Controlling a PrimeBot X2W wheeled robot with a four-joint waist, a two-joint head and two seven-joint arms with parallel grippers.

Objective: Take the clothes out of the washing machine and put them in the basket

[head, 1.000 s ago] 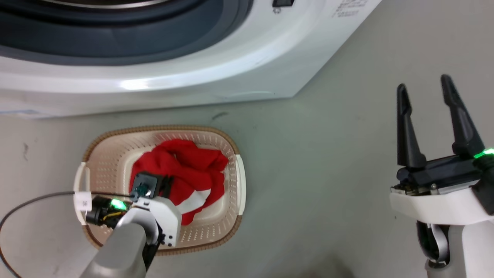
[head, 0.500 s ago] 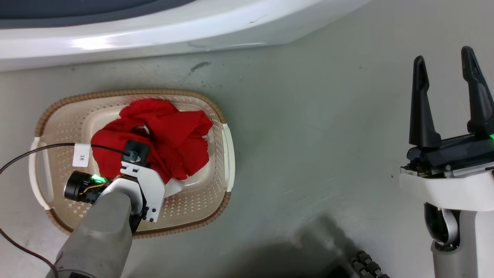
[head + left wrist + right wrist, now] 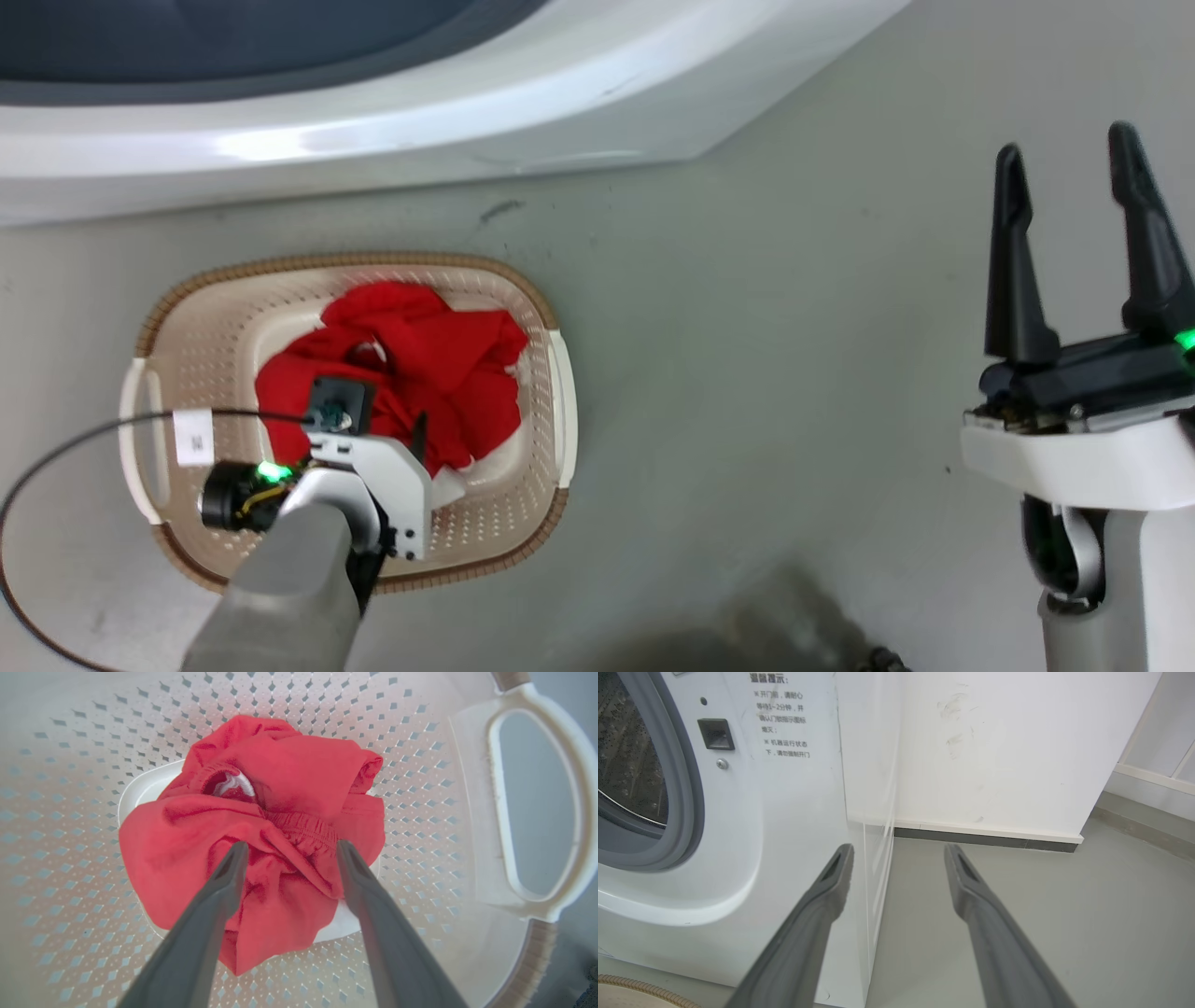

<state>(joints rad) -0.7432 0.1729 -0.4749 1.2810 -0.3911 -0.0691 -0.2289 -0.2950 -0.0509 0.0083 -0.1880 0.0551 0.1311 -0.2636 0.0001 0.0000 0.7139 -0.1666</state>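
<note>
Washing machine (image 3: 392, 140) largely beyond frame

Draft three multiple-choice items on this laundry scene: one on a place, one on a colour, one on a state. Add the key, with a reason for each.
1. Where do the clothes lie?
A. on the floor
B. in the basket
C. inside the drum

2. What colour is the basket's rim trim?
A. blue
B. black
C. brown

3. How is the left claw?
A. open
B. shut on the clothes
C. shut on a basket handle

Key: 1 B, the red heap sits within the perforated walls; 2 C, a brown woven band edges the rim; 3 A, the left wrist view shows it spread wide over the cloth.
</note>
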